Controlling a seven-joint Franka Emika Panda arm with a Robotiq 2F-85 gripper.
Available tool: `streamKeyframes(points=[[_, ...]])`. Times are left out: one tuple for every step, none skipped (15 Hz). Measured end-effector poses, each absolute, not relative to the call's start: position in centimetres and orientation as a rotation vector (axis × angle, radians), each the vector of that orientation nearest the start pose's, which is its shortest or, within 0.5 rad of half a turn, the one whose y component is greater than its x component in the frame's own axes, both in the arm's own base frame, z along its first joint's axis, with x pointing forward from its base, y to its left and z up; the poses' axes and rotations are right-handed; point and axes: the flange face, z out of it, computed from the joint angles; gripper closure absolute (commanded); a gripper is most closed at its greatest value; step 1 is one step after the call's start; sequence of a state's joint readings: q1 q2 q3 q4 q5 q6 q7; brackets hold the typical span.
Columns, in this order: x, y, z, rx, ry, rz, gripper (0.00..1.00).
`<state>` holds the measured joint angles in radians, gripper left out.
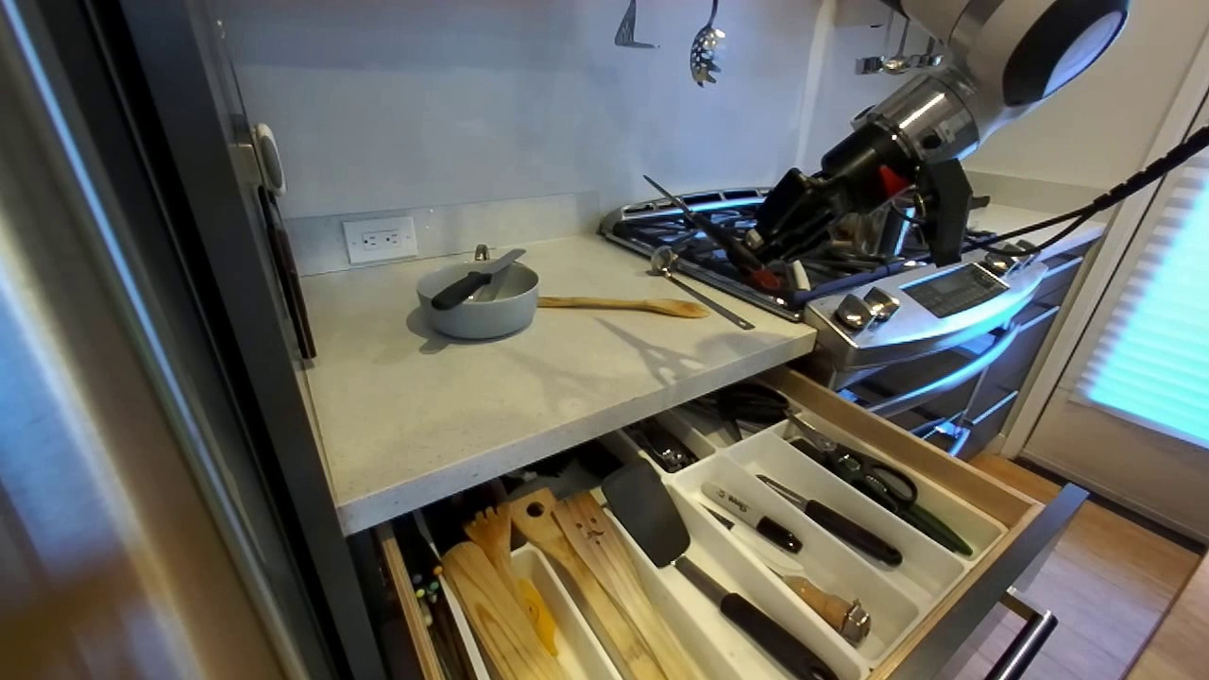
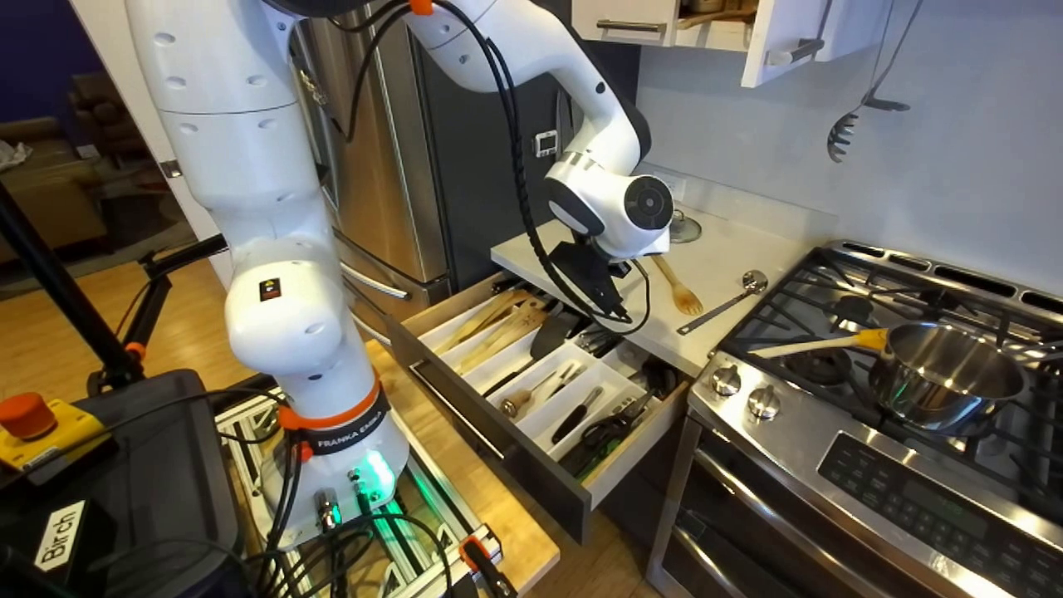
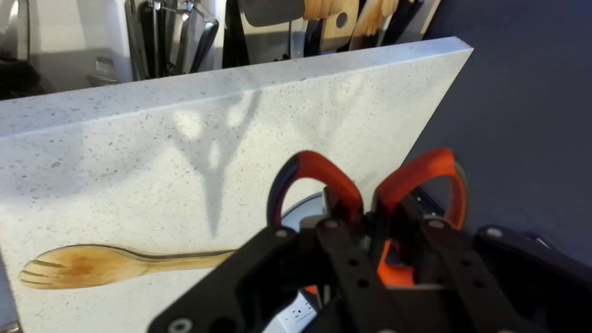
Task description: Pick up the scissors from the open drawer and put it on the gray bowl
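My gripper (image 1: 756, 246) is shut on the scissors (image 1: 699, 223) in the air beside the stove, with the dark blades pointing up and away from the fingers. In the wrist view, the red handle loops (image 3: 323, 169) stick out on both sides of my fingers (image 3: 365, 222). The gray bowl (image 1: 486, 316) stands on the counter, left of my gripper in that exterior view. A black-handled utensil (image 1: 472, 281) lies across its rim. Part of the bowl (image 3: 300, 213) shows through a handle loop. The open drawer (image 1: 911, 444) is below the counter edge and full of utensils.
A wooden spoon (image 1: 642, 306) and a metal ladle (image 1: 694, 288) lie on the counter (image 1: 529, 406) between bowl and stove. A lid (image 2: 685, 228) lies behind the bowl. A saucepan (image 2: 947, 374) stands on the stove. A dark tall panel (image 1: 189, 283) borders the counter.
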<state>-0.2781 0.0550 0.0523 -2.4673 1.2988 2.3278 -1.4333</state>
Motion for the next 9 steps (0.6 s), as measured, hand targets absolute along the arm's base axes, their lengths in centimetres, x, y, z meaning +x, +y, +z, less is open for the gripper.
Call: streamKeyframes(points=[[45.7, -9.0, 26.4, -2.387, -0.188, -0.632, 0.93], [45.7, -9.1, 26.3, -2.390, -0.180, -0.630, 0.93], [46.0, -9.0, 26.3, -2.396, -0.135, -0.625, 0.93], [46.8, -8.4, 26.5, -2.408, -0.078, -0.621, 0.93], [48.2, -7.5, 26.9, -2.423, -0.015, -0.624, 0.93], [50.1, -6.1, 27.6, -2.435, 0.037, -0.630, 0.93], [52.1, -4.4, 28.4, -2.437, 0.083, -0.632, 0.93], [54.0, -2.8, 29.1, -2.431, 0.116, -0.622, 0.93], [55.8, -1.0, 29.6, -2.419, 0.144, -0.595, 0.93]])
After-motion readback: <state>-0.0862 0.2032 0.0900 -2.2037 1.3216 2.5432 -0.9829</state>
